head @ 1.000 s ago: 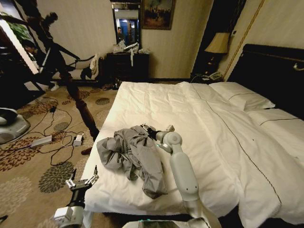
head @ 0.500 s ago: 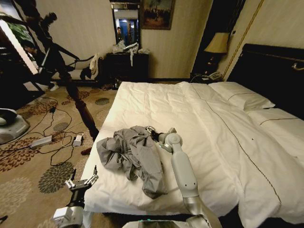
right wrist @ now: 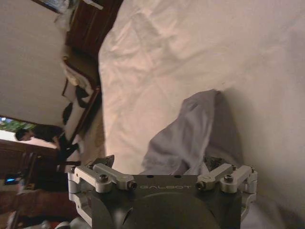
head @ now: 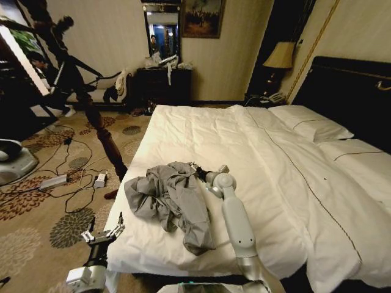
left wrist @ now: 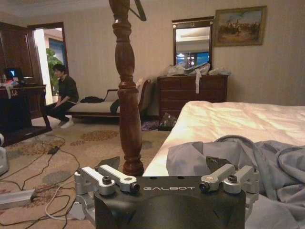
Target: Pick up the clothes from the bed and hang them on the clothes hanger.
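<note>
The clothes, a crumpled light grey shirt (head: 168, 201), lie on the near left corner of the bed (head: 256, 140). My right gripper (head: 200, 170) is low over the shirt's far right edge and stands open. The right wrist view shows a fold of the shirt (right wrist: 183, 136) just ahead of that gripper (right wrist: 159, 163), between its spread fingers. My left gripper (head: 101, 234) hangs open over the carpet beside the bed's corner, and in its own view (left wrist: 162, 166) the shirt lies at the lower right. I cannot make out the clothes hanger.
A dark wooden stand (head: 101, 137) rises from the carpet left of the bed, and its turned post (left wrist: 127, 95) is close ahead of my left gripper. Cables and a power strip (head: 52, 180) lie on the floor. A dresser (head: 164, 85) stands at the far wall.
My right arm has shifted slightly to the right along the shirt's edge. The left gripper has barely moved. The shirt lies as before.
</note>
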Tool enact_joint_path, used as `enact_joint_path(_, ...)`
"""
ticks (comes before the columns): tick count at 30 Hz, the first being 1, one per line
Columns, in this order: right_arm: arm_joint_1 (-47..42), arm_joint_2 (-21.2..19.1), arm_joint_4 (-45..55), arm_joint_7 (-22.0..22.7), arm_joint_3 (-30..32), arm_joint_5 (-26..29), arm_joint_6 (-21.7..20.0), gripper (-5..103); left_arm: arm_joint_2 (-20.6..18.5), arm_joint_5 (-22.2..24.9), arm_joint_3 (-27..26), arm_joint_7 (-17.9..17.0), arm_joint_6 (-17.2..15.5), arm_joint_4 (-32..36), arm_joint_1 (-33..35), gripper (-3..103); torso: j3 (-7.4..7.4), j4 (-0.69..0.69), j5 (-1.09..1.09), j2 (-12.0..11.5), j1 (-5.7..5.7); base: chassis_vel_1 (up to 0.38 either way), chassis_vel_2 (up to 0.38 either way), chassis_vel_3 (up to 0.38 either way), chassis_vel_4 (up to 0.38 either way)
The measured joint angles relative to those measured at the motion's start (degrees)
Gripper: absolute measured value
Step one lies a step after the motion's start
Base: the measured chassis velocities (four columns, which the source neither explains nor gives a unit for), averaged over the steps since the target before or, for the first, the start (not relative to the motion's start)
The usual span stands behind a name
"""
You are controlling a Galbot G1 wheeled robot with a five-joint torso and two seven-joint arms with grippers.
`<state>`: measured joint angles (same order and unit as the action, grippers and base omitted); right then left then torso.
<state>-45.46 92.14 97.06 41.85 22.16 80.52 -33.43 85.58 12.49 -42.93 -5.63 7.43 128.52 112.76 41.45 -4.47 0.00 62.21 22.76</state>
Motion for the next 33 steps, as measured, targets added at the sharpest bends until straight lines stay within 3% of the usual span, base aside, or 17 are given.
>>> enact_joint_path(10, -2.0, 0.0, -1.8, -2.1, -3.6, -0.8, -0.9, 100, 0.0, -0.1, -0.2, -0.3, 0.0, 0.0, 0.1, 100, 0.00, 0.01, 0.00, 0.0, 0.00, 0.000, 0.000, 0.000, 0.000)
enact_joint_path(33, 6.2, 0.0, -15.2, -7.6, -6.3, -2.6, 0.0, 103, 0.8, -0.4, -0.7, -0.8, 0.3, -0.3, 0.6, 100, 0.00, 0.01, 0.00, 0.0, 0.00, 0.000, 0.000, 0.000, 0.000)
